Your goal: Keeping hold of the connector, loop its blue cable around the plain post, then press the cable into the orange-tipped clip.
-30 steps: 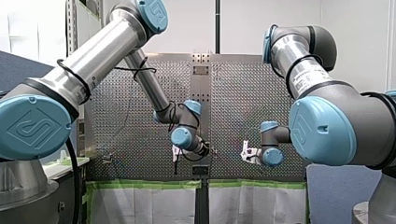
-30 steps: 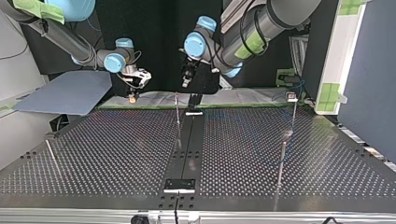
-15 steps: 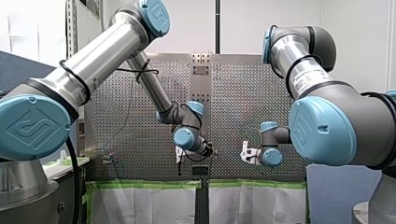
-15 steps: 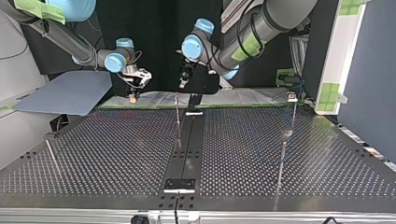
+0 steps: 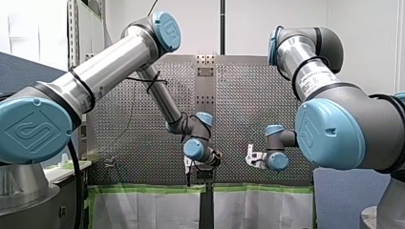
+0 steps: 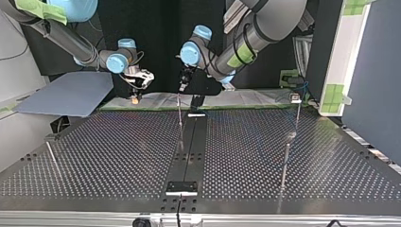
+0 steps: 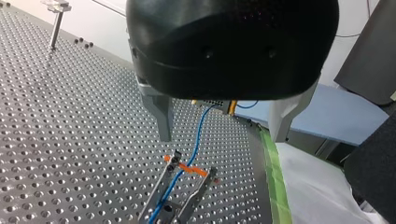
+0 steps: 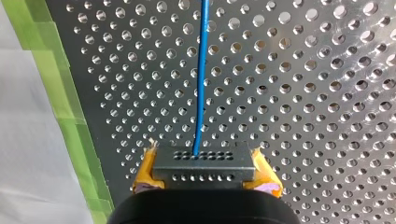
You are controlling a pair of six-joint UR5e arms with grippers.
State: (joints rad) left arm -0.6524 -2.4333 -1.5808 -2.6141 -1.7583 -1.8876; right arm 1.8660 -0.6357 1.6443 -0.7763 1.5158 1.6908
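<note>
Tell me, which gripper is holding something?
My right gripper, its yellow pads clamped on the grey perforated connector with the blue cable; my left gripper hangs open and empty.

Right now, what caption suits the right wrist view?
Yellow-padded fingers clamp the connector; its blue cable runs ahead over the table.

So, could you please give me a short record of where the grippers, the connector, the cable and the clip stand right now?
left gripper: open, holding nothing
right gripper: shut on the connector, a yellow pad at each side
blue cable: leaves the connector and runs on over the perforated table
orange-tipped clip: ahead of the left gripper; the cable passes between its two prongs
looping round the post: cannot tell from these views
</note>
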